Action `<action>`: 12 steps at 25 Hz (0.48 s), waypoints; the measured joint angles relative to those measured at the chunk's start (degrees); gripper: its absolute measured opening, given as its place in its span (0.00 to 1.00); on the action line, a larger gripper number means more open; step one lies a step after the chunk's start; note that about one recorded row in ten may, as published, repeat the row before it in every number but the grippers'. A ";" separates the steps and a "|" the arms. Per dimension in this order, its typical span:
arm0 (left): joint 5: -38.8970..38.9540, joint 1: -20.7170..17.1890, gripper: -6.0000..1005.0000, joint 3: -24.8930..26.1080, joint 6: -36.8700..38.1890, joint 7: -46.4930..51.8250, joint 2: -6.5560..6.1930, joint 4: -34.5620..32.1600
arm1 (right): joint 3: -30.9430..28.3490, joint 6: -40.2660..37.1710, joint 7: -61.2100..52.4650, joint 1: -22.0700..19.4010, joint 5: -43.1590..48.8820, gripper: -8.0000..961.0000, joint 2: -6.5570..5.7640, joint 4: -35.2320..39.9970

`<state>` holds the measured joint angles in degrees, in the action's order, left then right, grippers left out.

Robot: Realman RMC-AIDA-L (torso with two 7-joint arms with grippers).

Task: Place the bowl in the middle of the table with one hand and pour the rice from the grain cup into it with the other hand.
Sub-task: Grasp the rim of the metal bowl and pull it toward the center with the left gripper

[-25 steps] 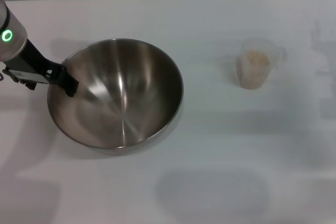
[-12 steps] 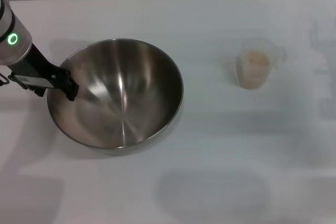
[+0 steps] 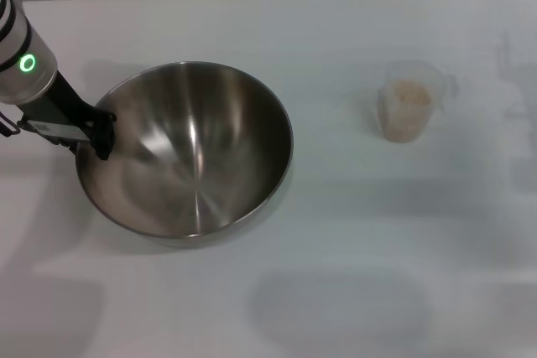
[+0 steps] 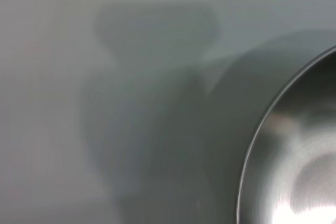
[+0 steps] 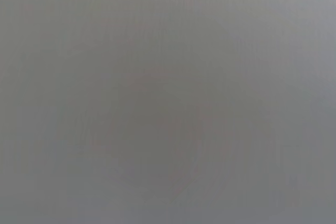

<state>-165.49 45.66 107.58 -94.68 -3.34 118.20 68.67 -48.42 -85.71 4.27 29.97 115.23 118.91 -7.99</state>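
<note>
Where left gripper [image 3: 99,133] ends, bowl [image 3: 189,153] rim.

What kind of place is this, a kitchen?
Probably a test bench set up like a kitchen: a bare white table, a steel bowl and a cup of rice, nothing else.

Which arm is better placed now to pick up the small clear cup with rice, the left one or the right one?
The right, probably. The small clear plastic grain cup stands on the robot's right side of the white table, while the black left gripper sits at the large steel bowl's left rim. The right arm is not in the head view.
</note>
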 joint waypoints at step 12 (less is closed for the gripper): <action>-0.02 0.90 0.19 0.26 0.89 -0.56 -0.24 -1.51 | 0.00 -0.46 0.20 0.00 0.00 0.53 0.00 0.09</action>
<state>-165.51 46.57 107.83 -93.78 -3.90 117.96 67.16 -48.43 -86.16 4.47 29.97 115.22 118.91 -7.90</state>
